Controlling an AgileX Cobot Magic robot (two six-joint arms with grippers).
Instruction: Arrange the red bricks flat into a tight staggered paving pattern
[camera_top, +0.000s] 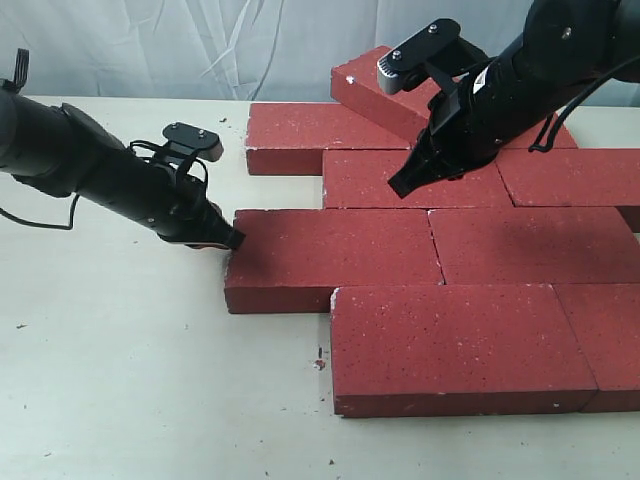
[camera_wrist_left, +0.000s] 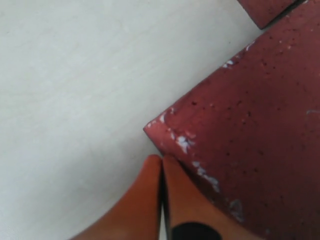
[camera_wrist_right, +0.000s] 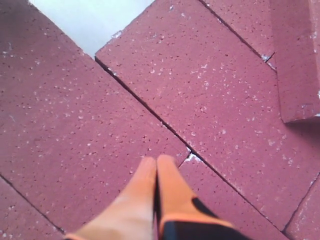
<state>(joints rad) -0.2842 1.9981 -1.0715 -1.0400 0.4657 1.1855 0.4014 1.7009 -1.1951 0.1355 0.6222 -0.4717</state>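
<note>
Several red bricks lie flat in staggered rows on the right of the table. One brick (camera_top: 385, 88) rests tilted on top of the back row. My left gripper (camera_top: 232, 241) is shut, its tips at the left end of the third-row brick (camera_top: 335, 255). In the left wrist view the orange fingertips (camera_wrist_left: 150, 165) sit pressed together beside that brick's chipped corner (camera_wrist_left: 172, 132). My right gripper (camera_top: 400, 187) is shut and holds nothing, well above the bricks. In the right wrist view its closed tips (camera_wrist_right: 156, 161) point at a joint between bricks (camera_wrist_right: 150, 112).
The pale tabletop (camera_top: 130, 370) stretches left and front of the bricks, with small red crumbs (camera_top: 319, 362) near the front-row brick (camera_top: 450, 345). A white cloth backdrop (camera_top: 200, 40) hangs behind the table. The bricks on the right run out of view.
</note>
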